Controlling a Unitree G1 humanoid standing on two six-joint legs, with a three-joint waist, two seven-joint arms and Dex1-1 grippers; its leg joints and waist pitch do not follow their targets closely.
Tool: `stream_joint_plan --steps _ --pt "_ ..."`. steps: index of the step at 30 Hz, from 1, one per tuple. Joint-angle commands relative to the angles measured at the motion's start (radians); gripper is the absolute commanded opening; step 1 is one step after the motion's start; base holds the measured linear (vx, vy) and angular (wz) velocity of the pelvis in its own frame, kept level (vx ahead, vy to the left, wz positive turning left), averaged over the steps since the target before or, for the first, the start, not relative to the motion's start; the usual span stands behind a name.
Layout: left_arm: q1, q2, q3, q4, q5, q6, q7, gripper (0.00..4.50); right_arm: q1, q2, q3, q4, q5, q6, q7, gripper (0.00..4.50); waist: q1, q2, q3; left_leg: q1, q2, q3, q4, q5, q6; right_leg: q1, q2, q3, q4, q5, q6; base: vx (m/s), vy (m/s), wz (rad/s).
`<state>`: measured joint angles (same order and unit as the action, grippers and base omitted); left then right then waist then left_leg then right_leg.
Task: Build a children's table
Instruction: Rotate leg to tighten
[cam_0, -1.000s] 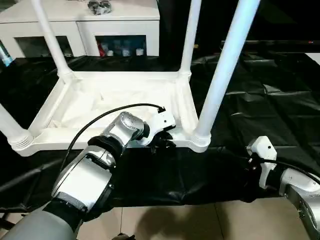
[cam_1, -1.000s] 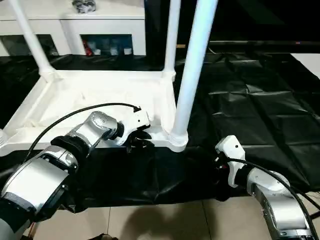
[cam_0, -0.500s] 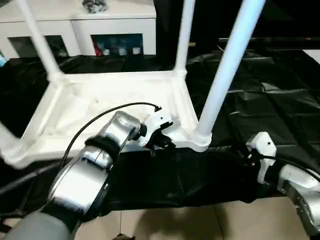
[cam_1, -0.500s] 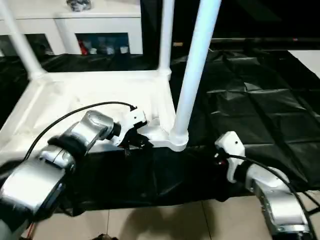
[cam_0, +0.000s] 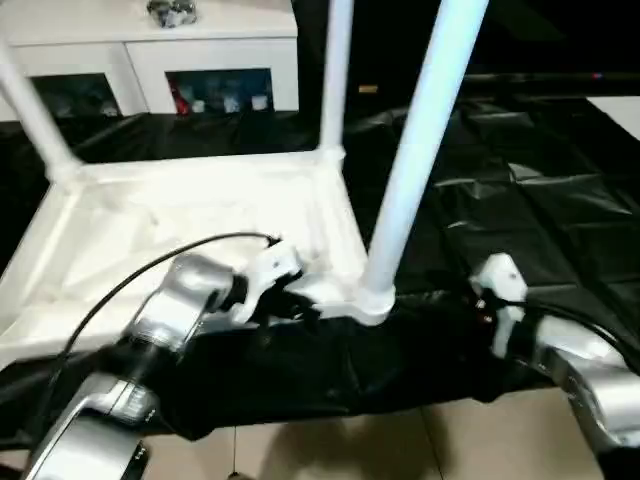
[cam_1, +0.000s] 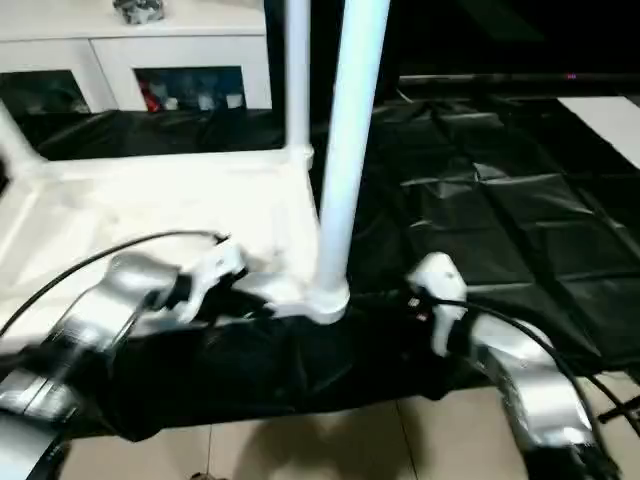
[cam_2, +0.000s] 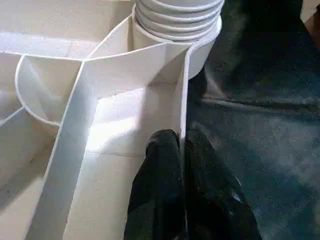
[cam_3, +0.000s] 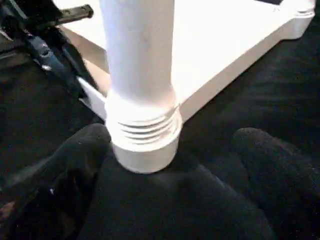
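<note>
Your table (cam_0: 190, 215) lies upside down on the black sheet (cam_0: 520, 190) that covers the work table, ribbed underside up, so that the corner sockets face upward and the legs can stand in them. Its long axis runs from the robot's left to its right, with one long rim along the sheet's near edge, close to the robot. The near right leg (cam_0: 415, 150) rises steeply from its socket (cam_0: 372, 300) at the corner nearest the right arm, leaning slightly to the right toward its top; the far right leg (cam_0: 335, 75) stands at the corner behind it, and a third leg (cam_0: 30, 115) shows at the far left corner. Your left tool (cam_2: 181, 150) is clenched on the thin upright wall of the near long rim, one finger inside the tray and one outside, just beside the near right socket; I judge that this grip is there to steady the table or to drag it. Your right tool (cam_3: 170, 165) is spread wide, its fingers (cam_3: 75, 165) on either side of the ribbed base of the near right leg, touching nothing that I can see; it looks placed to close on that leg or to press it home. A white cabinet (cam_0: 150, 50) stands beyond the sheet's far edge.
</note>
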<state>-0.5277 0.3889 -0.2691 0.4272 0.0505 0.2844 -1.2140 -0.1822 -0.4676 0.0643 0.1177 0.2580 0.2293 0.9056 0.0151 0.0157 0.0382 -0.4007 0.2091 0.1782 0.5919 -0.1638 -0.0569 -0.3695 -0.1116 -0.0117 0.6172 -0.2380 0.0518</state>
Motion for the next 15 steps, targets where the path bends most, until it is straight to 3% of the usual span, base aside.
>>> stream_joint_plan --steps 1,3,4,6,7,8,14,15 --pt "0.055 0.012 0.002 -0.017 -0.009 0.059 0.010 0.00 -0.044 0.017 0.026 0.042 -0.030 -0.021 -0.001 4.49 0.006 -0.029 -0.054 0.020 0.009 0.008 -0.067 -0.142 0.100 0.022 -0.007 0.001 -0.063 -0.019 -0.278 0.000 0.000 0.00" --pt "0.063 0.009 0.000 -0.026 -0.016 0.036 0.012 0.00 -0.069 0.025 0.042 0.070 -0.039 -0.031 0.010 4.49 0.005 -0.028 -0.055 0.022 0.010 0.007 -0.065 -0.142 0.099 0.021 -0.008 0.002 -0.062 -0.010 -0.279 0.000 0.000 0.00" --pt "0.065 0.007 -0.002 -0.026 -0.017 0.021 0.012 0.00 -0.082 0.028 0.052 0.084 -0.042 -0.037 0.023 4.49 0.004 -0.038 -0.055 0.021 0.010 0.009 -0.065 -0.140 0.100 0.021 -0.006 0.002 -0.063 -0.007 -0.277 0.000 0.000 0.00" --pt "0.073 0.009 -0.010 -0.041 -0.021 -0.002 0.012 0.00 -0.116 0.034 0.071 0.128 -0.062 -0.064 0.035 4.49 0.005 -0.037 -0.057 0.017 0.007 0.010 -0.062 -0.116 0.109 0.024 -0.007 0.003 -0.058 0.030 -0.273 0.000 0.000 0.00" --pt "0.073 0.004 -0.012 -0.039 -0.022 -0.013 0.017 0.00 -0.149 0.045 0.081 0.169 -0.070 -0.086 0.049 4.49 0.003 -0.047 -0.057 0.016 0.007 0.011 -0.060 -0.113 0.115 0.024 -0.007 0.003 -0.057 0.041 -0.274 0.000 0.000 0.00" --pt "0.073 0.004 -0.012 -0.039 -0.022 -0.013 0.018 0.00 -0.152 0.046 0.082 0.173 -0.070 -0.087 0.050 4.49 0.005 -0.042 -0.057 0.018 0.007 0.010 -0.061 -0.121 0.113 0.023 -0.008 0.003 -0.057 0.031 -0.274 0.000 0.000 0.00" --pt "0.076 0.002 -0.022 -0.052 -0.017 -0.005 0.024 0.00 -0.219 0.063 0.112 0.268 -0.097 -0.133 0.077 4.49 0.004 -0.049 -0.058 0.023 0.011 0.009 -0.064 -0.156 0.081 0.019 -0.005 0.004 -0.057 0.010 -0.272 0.000 0.000 0.00" --pt "0.076 0.002 -0.023 -0.053 -0.018 -0.003 0.026 0.00 -0.230 0.066 0.116 0.290 -0.101 -0.147 0.080 4.21 0.005 -0.051 -0.059 0.023 0.011 0.010 -0.062 -0.139 0.085 0.021 -0.005 0.005 -0.054 0.038 -0.275 0.000 0.000 0.00"
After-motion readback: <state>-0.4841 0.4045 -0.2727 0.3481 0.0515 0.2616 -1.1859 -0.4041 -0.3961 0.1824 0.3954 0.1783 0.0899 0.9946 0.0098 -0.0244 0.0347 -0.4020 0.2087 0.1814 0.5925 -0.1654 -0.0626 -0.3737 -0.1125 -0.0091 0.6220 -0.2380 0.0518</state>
